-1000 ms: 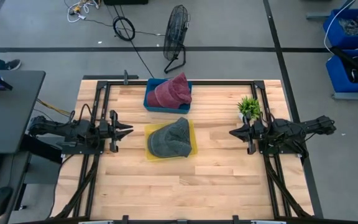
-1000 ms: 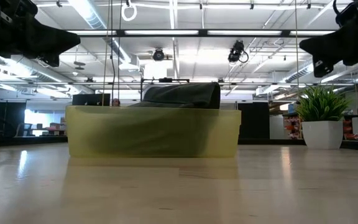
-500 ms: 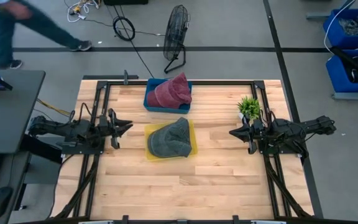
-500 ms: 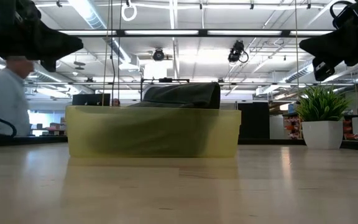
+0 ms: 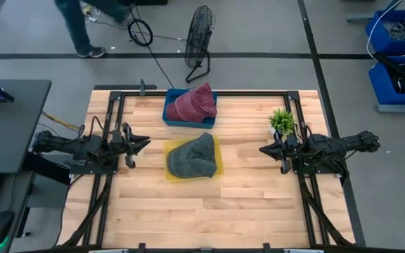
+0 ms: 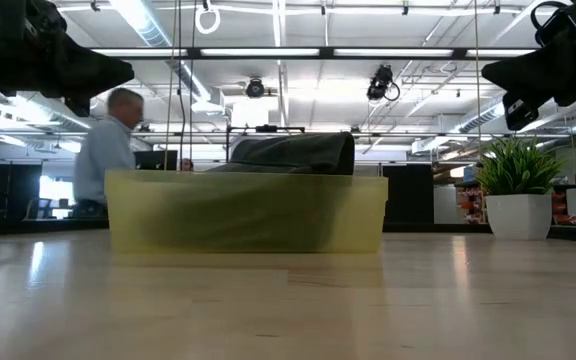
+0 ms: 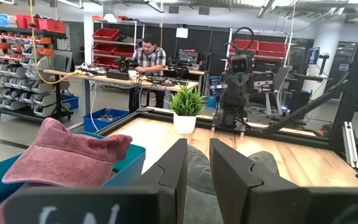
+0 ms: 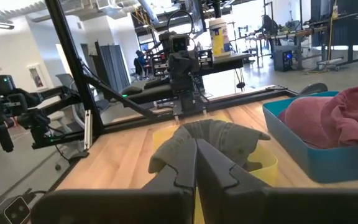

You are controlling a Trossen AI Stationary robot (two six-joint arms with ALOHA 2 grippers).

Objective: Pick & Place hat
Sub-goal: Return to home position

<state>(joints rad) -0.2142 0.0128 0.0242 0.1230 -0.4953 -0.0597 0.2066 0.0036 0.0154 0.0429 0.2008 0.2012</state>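
The grey cap (image 5: 190,156) is seen lying in the yellow bin (image 5: 219,161), which stands on the wooden table (image 5: 245,204) between the two grippers. In the low view the cap is piled above the rim of the bin. No gripper is touching it.

The left gripper (image 5: 145,141) is held above the table just beside the bin, pointed toward it, with its fingers (image 7: 169,171) parted by a narrow gap; nothing is held. The right gripper (image 5: 262,150) is kept on the opposite side of the bin, farther from it, and its fingers (image 8: 179,165) are pressed together on nothing.

Beyond the yellow bin, a dark pink cap (image 5: 194,103) is found in a blue bin (image 5: 169,119). A small potted plant (image 5: 282,121) stands close beside the right gripper. Off the table, a floor fan (image 5: 200,28) and a walking person (image 5: 83,21) can be seen.
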